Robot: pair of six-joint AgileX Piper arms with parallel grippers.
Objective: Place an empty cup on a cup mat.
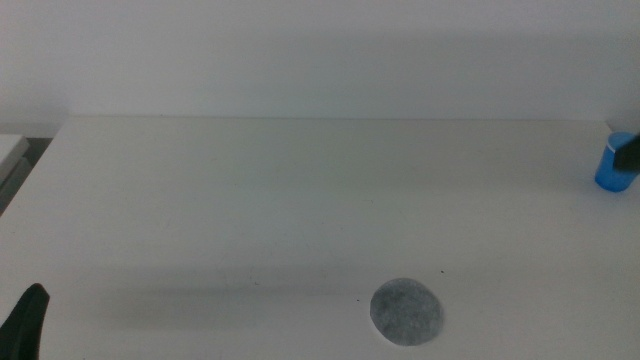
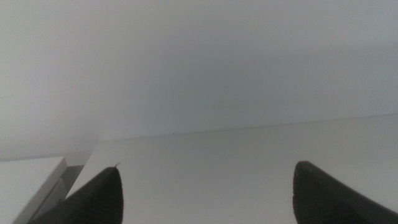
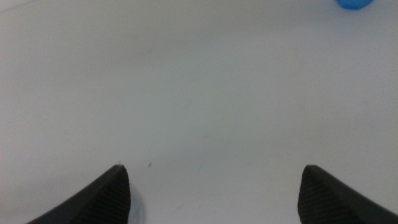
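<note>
The blue cup (image 1: 615,165) stands upright at the far right edge of the white table (image 1: 300,200). A small dark shape at the picture's right edge overlaps its upper side. The cup's base also shows at the edge of the right wrist view (image 3: 356,3). The grey round cup mat (image 1: 406,311) lies flat near the front, right of centre, with nothing on it. My right gripper (image 3: 214,168) is open and empty over bare table, well short of the cup. My left gripper (image 2: 208,165) is open and empty, and waits at the front left corner (image 1: 25,322).
The table's far edge meets a plain pale wall (image 1: 320,50). At the far left a second pale surface (image 1: 10,150) adjoins the table across a dark gap.
</note>
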